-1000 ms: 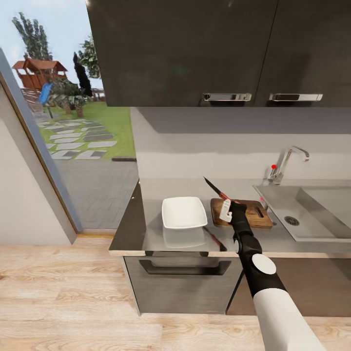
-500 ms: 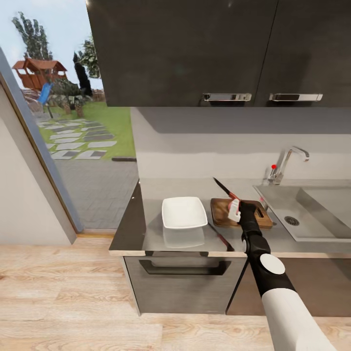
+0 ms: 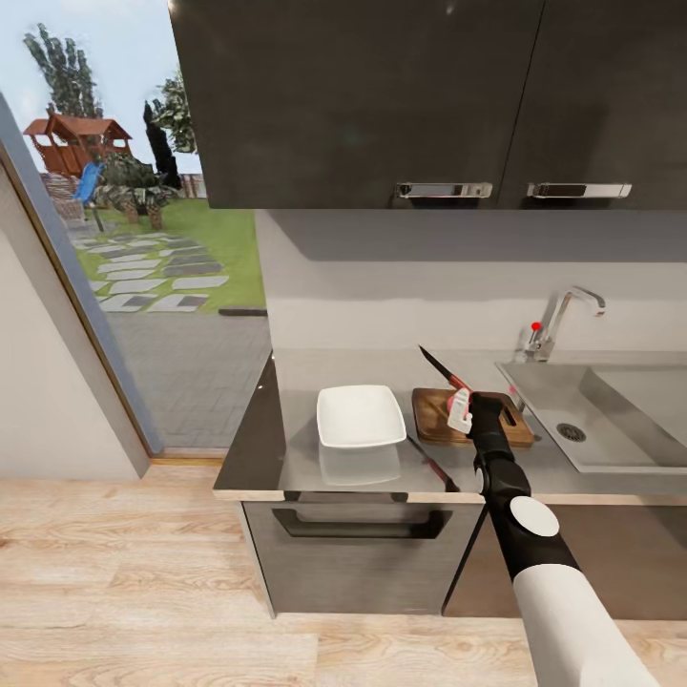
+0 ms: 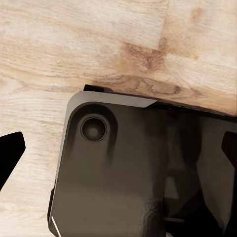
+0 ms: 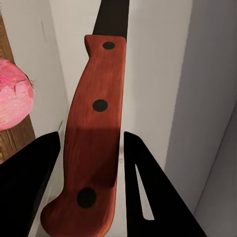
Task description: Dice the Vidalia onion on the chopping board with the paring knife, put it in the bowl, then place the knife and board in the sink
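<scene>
My right gripper (image 3: 460, 410) hangs over the dark brown chopping board (image 3: 506, 426), shut on the paring knife (image 3: 439, 370). Its dark blade points up and to the left. In the right wrist view the red handle (image 5: 96, 103) sits clamped between the two black fingers (image 5: 34, 168) of that gripper (image 5: 91, 163). A pink onion (image 5: 12, 94) lies on the board beside it. The white bowl (image 3: 360, 415) stands on the grey countertop (image 3: 286, 448), just left of the board. The steel sink (image 3: 611, 405) is to the board's right. My left gripper (image 4: 118, 153) is open above the floor.
Dark wall cabinets (image 3: 382, 95) hang over the counter. A chrome tap (image 3: 565, 320) with a red knob stands behind the sink. A glass door (image 3: 124, 239) to the garden is at the left. Wooden floor (image 3: 114, 572) lies in front of the cabinets.
My right arm has shifted to the right with the knife over the board, mostly in the first half second. The bowl and board have stayed put.
</scene>
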{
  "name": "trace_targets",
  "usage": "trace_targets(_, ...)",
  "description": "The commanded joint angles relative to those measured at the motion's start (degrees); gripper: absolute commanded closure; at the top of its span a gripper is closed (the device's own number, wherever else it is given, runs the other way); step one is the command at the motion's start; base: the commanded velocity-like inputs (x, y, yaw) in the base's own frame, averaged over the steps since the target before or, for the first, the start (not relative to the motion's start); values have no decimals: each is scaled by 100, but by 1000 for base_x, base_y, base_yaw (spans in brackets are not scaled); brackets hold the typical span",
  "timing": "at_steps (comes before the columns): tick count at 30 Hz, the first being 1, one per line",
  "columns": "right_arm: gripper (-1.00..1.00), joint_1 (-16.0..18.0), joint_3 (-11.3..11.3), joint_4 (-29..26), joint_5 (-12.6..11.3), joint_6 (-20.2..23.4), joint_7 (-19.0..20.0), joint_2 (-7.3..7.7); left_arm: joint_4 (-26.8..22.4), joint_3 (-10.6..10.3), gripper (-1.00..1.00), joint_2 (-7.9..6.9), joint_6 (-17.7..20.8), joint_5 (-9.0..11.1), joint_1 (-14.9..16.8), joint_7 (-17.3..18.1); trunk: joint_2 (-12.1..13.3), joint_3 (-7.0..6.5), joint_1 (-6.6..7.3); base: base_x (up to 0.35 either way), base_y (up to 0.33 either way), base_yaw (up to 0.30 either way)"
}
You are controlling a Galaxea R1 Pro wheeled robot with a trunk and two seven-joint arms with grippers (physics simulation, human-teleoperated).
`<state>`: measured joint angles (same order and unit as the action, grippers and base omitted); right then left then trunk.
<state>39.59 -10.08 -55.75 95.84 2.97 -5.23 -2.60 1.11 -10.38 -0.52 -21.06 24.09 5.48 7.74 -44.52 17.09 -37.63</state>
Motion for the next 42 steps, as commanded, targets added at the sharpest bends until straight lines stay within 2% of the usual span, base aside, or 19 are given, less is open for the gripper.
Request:
trace_targets(1,100,6,-14,3,59,11,-20,-5,12,-40,-100,-1,-21,61,6,34,-6,7,-1,0,0,0)
trace_targets(12,100,6,-80,11,65,17,-16,-4,12,-35,-100,-1,-21,61,6,34,-6,7,-1,0,0,0)
trace_targets(22,100,5,-68,45,74,275,-17,-1,12,-36,-100,-1,-21,60,6,34,-6,7,-1,0,-57,0)
trace_targets(42,100,5,-79,222,87,292,-4,40,12,-35,-100,-1,-21,61,6,34,-6,7,-1,0,-19,0)
